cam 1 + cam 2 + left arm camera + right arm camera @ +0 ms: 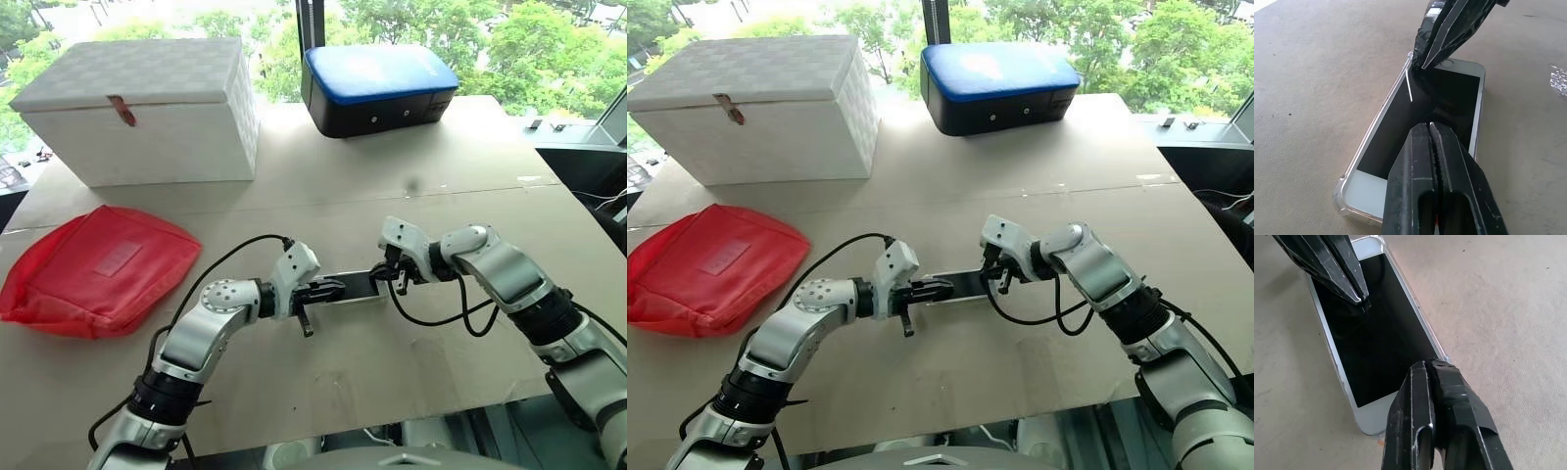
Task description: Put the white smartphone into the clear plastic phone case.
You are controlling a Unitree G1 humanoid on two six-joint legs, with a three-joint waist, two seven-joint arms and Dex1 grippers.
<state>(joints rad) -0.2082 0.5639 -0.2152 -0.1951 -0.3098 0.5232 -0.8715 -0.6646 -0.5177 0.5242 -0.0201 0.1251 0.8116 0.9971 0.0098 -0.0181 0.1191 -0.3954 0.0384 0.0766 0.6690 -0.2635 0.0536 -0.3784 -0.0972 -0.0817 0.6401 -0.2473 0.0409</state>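
The white smartphone (1420, 127) lies screen-up on the cardboard-coloured surface (411, 196), between the two grippers, its long axis running from one gripper to the other across the robot's front. It sits inside the clear plastic phone case (1344, 193), whose rim shows around the near corner and along one long side in the left wrist view. On that side, toward the far end, the rim stands a little off the phone's edge, so the phone looks laid in but, as a judgement, not fully snapped down there.

The left gripper (328, 290) has its fingers pressed together, holding nothing, with the tips over the phone's left end. The right gripper (390, 271), likewise closed and empty, comes down steeply over the right end; its taped fingers (1449, 396) sit at the corner of that end, over the case rim. Whether either tip actually touches the glass cannot be told. Both arms are equally close, one at each end, so the coming move probably turns on pressing down along that axis.

Farther off, a red pouch (93, 269) lies on the robot's left. A white box (137, 108), lid shut, and a blue-topped black case (377, 88) stand at the far edge.
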